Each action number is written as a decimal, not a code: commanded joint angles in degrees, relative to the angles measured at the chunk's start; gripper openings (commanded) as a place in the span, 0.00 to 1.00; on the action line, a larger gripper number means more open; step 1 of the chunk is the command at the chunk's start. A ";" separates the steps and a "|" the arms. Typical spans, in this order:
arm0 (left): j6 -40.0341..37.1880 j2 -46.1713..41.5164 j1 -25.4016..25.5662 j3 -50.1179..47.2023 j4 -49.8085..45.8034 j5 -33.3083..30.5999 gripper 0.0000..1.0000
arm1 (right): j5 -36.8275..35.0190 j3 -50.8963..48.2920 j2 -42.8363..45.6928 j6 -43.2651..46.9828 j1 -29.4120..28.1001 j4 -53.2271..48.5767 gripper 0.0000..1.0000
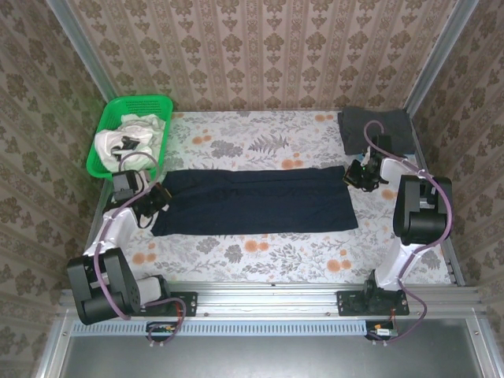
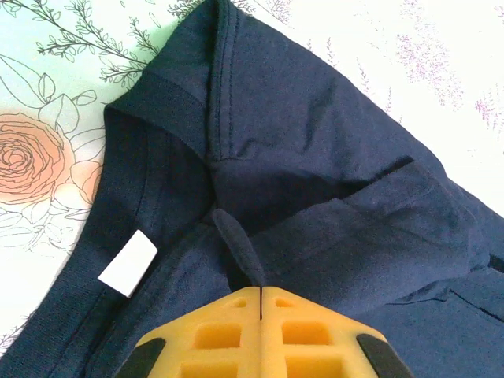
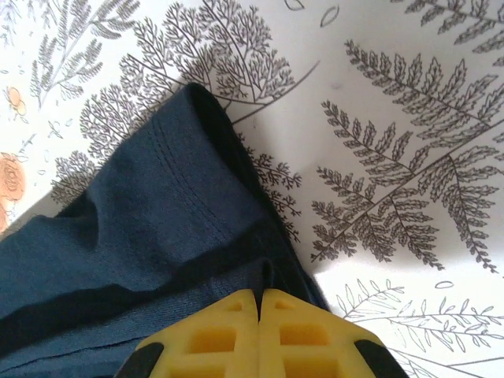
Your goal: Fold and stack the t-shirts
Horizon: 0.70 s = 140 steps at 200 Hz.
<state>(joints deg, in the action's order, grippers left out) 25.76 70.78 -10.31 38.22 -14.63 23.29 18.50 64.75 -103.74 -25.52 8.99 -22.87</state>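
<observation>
Right now the navy t-shirt [image 1: 252, 201] lies as a long folded band across the middle of the frame. The left gripper [image 2: 260, 293] pinches fabric by the collar at its left end, fingers pressed together. The right gripper [image 3: 259, 295] is clamped on the hem at the right end. A dark grey t-shirt [image 1: 376, 130] sits upper right.

A large dark navy cotton t-shirt [image 1: 252, 201] lies as a long band across the floral worktop [image 1: 260, 142], the left gripper [image 1: 160, 197] at its left end, the right gripper [image 1: 354, 175] at its right. A folded dark grey t-shirt [image 1: 376, 130] lies back right.
</observation>
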 commanded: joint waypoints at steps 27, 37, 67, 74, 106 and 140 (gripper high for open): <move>0.67 -0.03 -1.33 -1.27 -1.26 -2.42 0.00 | -3.03 -3.71 6.37 -0.39 -1.18 -1.38 0.00; 0.62 -0.03 -1.47 -1.63 -1.27 -2.83 0.00 | -4.13 -4.92 6.43 -0.67 -1.17 -1.15 0.00; -0.17 0.75 -1.57 -1.92 -2.39 -3.90 0.00 | -3.71 -5.25 3.74 -0.87 -1.26 -0.62 0.00; -0.21 0.93 -1.56 -2.19 -2.42 -3.95 0.00 | -4.18 -5.20 3.47 -0.95 -1.26 -0.75 0.00; -0.44 1.04 -1.56 -3.02 -2.26 -2.70 0.00 | -5.07 -5.20 5.12 -0.44 -1.35 -2.12 0.06; -0.55 -0.30 -1.56 -3.88 -3.10 -2.17 0.00 | -5.53 -6.13 8.37 0.36 -1.50 -4.23 0.13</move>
<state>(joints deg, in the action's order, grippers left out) 25.76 71.59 -11.35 35.57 -15.94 21.06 15.20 59.59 -99.04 -25.76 7.73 -23.51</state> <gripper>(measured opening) 0.054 0.099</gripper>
